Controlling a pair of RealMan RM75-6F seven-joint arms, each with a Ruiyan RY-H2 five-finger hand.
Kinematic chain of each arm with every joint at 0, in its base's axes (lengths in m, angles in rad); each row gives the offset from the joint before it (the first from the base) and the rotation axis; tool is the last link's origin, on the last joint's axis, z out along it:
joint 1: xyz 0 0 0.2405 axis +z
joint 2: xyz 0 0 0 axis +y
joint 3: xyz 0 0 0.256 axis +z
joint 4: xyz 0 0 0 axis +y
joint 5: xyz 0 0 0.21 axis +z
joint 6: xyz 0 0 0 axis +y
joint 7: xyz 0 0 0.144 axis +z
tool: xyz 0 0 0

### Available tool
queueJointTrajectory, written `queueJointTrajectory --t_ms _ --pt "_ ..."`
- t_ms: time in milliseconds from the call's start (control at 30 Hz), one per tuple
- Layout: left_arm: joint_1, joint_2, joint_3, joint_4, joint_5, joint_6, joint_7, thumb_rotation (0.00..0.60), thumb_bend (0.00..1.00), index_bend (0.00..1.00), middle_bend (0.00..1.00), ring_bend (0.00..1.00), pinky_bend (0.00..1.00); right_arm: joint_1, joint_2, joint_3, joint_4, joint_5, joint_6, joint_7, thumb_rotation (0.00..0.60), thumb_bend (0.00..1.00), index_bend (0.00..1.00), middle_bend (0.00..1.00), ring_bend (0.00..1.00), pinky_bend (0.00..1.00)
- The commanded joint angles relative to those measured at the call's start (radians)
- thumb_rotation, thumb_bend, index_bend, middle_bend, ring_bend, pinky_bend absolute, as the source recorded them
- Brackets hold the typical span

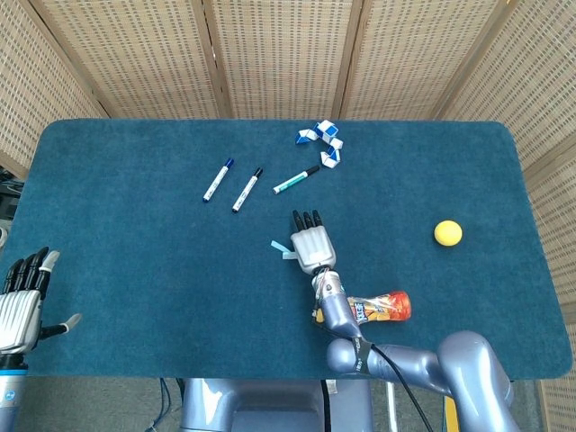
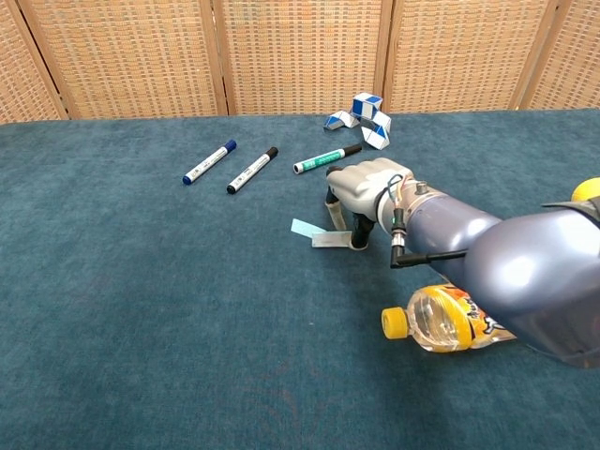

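Right hand [image 2: 367, 190] stands palm-down near the middle of the table [image 1: 117, 261], fingers pointing down onto the cloth; its fingertips [image 2: 359, 241] pinch or press the near end of a pale blue strip [image 2: 317, 235], a flat, bent slip lying on the cloth just to the hand's left side; whether the strip is truly nipped between thumb and finger or only pinned under them, the pictures do not settle; from the head view the strip [image 1: 282, 251] shows only as a small light fleck beside the knuckles of the hand [image 1: 312, 247], the rest covered by the hand itself. Left hand [image 1: 22, 299] hangs at the near left corner, above the table top, fingers spread and holding nothing; the chest view does not show it.

Behind the right wrist lies an orange drink bottle [image 2: 455, 318] on its side, yellow cap toward the left; the forearm covers its far end in the chest view and part of its cap end in the head view, and its label is too blurred to read. Beyond the hand lie three markers: a green one [image 2: 325, 158] closest, a black-capped one [image 2: 251, 171] and a blue-capped one [image 2: 208, 162], well apart from the strip; a blue-and-white folding puzzle [image 2: 361, 115] rests near the far edge; a yellow ball [image 1: 447, 233] sits alone on the right.

Bare cloth spreads left of the strip and toward the near edge; the bottle crowds the right arm's underside.
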Motion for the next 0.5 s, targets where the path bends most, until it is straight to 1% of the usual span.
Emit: queueJointTrajectory --t_ms 33,200,300,500 --pt "-0.001 -0.001 0.001 0.001 0.000 -0.001 0.000 0.600 0.00 0.00 0.00 0.00 0.00 -0.003 -0.001 -0.002 0.007 -0.010 -0.005 0.009 0.600 0.51 0.57 0.01 0.00 0.00" --pt "-0.003 -0.001 0.003 -0.001 -0.001 -0.007 0.002 0.600 0.00 0.00 0.00 0.00 0.00 -0.010 0.013 -0.001 -0.012 -0.038 -0.005 0.028 0.600 0.54 0.62 0.03 0.00 0.00" --pt "-0.003 -0.002 0.004 0.000 -0.001 -0.006 0.005 0.600 0.00 0.00 0.00 0.00 0.00 -0.016 0.030 -0.006 -0.036 -0.061 0.001 0.037 0.600 0.54 0.64 0.04 0.00 0.00" --pt "-0.007 -0.006 0.006 -0.001 0.002 -0.008 0.015 0.600 0.00 0.00 0.00 0.00 0.00 -0.036 0.070 -0.015 -0.101 -0.153 0.032 0.088 0.600 0.54 0.65 0.07 0.00 0.00"
